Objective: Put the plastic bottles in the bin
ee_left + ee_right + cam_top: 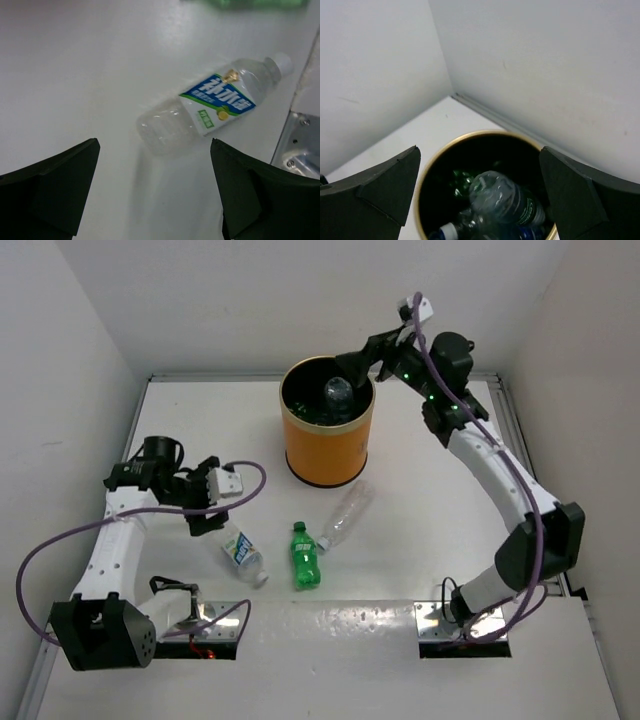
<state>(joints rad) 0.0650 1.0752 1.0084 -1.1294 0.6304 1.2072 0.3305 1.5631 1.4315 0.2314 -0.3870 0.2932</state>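
Observation:
The orange bin (325,445) stands at the back middle and holds several bottles; a clear bottle with a dark green label (512,202) is uppermost in its black inside (470,155). My right gripper (352,364) is open and empty above the bin's mouth (480,192). Three bottles lie on the table: a clear one with a blue and white label (243,553), a green one (305,556), and a clear crinkled one (346,514). My left gripper (206,508) is open and empty well above the base end of the labelled bottle (207,107), shown in the left wrist view (155,195).
White walls close the table on the left, back and right. Metal mounting plates (205,625) (465,625) sit at the near edge; one shows in the left wrist view (300,147). A purple cable (40,560) loops off the left arm.

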